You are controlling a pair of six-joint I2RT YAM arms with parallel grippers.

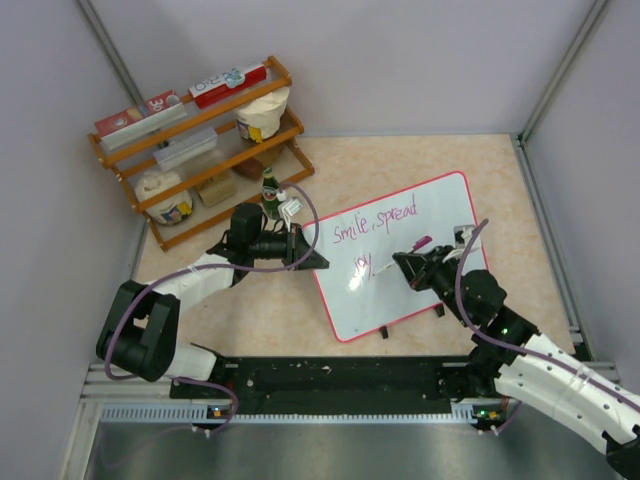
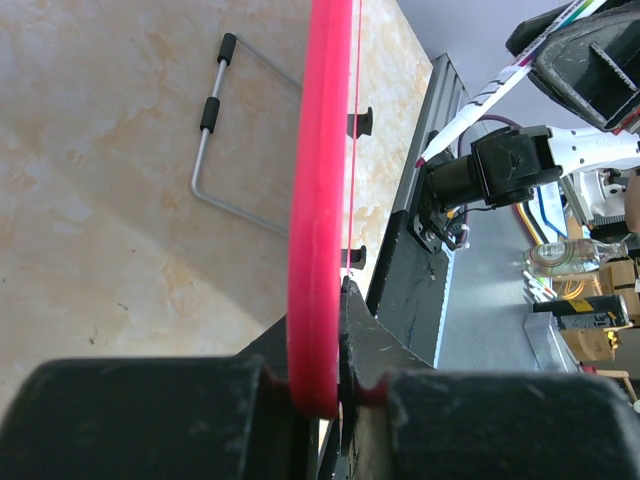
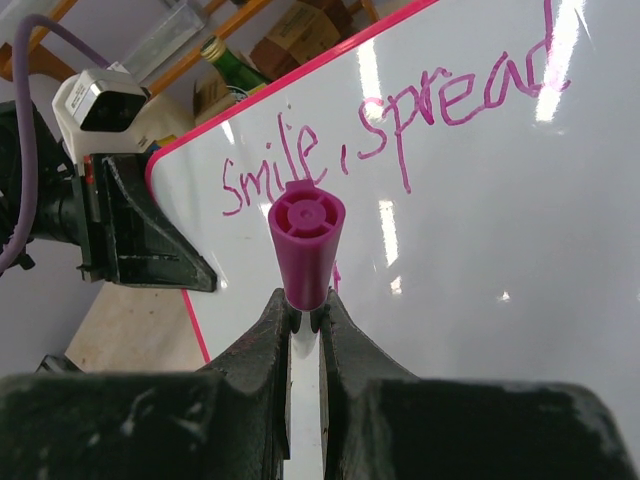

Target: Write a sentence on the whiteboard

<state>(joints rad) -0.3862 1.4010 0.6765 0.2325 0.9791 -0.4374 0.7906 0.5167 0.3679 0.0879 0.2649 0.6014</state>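
Left end effector (image 1: 303,248) clamping whiteboard (image 1: 440,215) frame; right end effector (image 1: 405,266) gripping marker (image 3: 307,240), tip pointing at whiteboard beneath sentence (image 1: 374,220).

Both arms have matt black joints and white link covers: the left arm (image 1: 195,283) at centre left, the right arm (image 1: 550,380) at lower right. A thin purple cable (image 1: 459,285) runs along each. The left gripper (image 1: 315,256) and the right gripper (image 1: 399,262) are black wedges.
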